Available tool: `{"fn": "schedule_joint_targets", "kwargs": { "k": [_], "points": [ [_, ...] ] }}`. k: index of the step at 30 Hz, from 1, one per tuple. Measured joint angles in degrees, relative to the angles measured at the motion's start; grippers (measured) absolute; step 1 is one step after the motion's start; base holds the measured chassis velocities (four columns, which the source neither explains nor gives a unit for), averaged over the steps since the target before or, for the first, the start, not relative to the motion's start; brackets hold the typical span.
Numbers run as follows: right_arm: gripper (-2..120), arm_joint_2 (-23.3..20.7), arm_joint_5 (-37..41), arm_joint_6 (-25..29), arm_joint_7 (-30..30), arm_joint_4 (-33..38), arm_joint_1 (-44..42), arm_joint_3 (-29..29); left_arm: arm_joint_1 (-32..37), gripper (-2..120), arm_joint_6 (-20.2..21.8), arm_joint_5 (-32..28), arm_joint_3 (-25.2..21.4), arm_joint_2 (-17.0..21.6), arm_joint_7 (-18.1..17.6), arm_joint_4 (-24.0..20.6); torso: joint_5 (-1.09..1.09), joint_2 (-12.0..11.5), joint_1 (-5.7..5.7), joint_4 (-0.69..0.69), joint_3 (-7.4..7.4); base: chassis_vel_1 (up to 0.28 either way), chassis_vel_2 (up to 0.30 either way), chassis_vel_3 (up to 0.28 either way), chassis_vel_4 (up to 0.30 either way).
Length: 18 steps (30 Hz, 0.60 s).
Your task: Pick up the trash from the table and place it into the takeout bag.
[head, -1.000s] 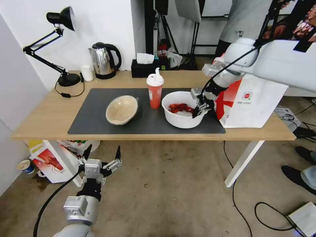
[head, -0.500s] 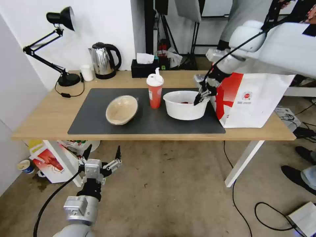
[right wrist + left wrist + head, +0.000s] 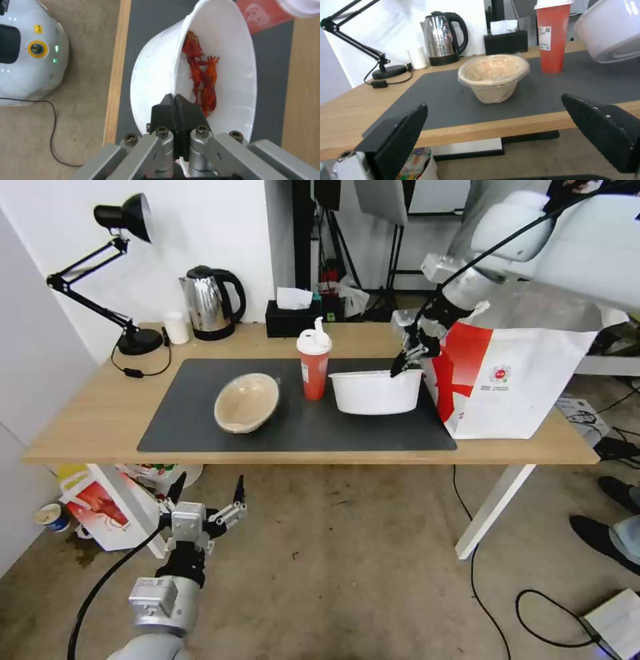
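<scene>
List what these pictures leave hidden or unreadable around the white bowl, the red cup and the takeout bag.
- White bowl: head view sees only its wall; the shells show only past the right claw.
- Takeout bag: its opening is behind the right arm in the head view.
- Red cup: lid cut off by the left wrist view's edge; label print too small.
- Bowl's far side: cut off in the left wrist view.

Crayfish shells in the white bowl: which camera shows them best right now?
The right wrist view: it looks into the white bowl at the red crayfish shells, past the right gripper shut on its rim. The head view shows the bowl's outer wall; the left wrist view, its underside.
</scene>
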Motion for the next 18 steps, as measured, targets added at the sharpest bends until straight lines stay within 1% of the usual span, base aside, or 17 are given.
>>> {"fn": "schedule_joint_targets", "kwargs": {
  "k": [18],
  "points": [
    [0, -0.5, 2.7, 0.3, 1.1, -0.7, 3.6, -0.3, 0.0, 100, 0.0, 0.0, 0.0, 0.0, 0.0, 0.0, 0.01, 0.0, 0.0, 0.0, 0.0, 0.0, 0.0, 0.0, 0.0]
  ]
}}
